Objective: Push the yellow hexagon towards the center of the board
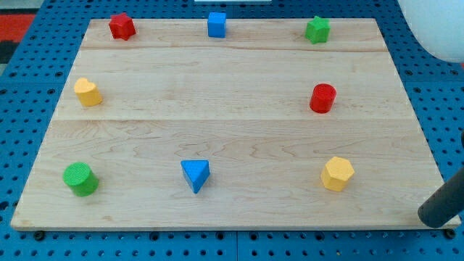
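Pushing well here means bringing my tip (428,216) across the pale wooden board (232,145) to behind the yellow plastic hexagon block (337,174), on its near-right side, then sliding straight toward the middle. That hexagon sits near the board's near-right corner, and my tip, a bare rod with nothing to open or close, rests apart from it, just inside the board's right edge.
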`<state>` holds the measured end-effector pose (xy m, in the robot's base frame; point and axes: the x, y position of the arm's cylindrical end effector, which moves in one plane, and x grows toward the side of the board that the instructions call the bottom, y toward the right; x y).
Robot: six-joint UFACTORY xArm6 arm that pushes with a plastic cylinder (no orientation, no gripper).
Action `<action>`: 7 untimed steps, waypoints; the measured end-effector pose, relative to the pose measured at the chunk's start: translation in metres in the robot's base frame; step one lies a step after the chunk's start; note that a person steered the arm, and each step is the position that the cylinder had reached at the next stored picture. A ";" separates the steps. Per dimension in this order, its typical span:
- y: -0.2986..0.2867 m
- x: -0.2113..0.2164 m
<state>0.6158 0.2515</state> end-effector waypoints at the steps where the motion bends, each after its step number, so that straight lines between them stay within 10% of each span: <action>1: -0.019 -0.027; 7: -0.115 -0.064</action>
<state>0.5517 0.1370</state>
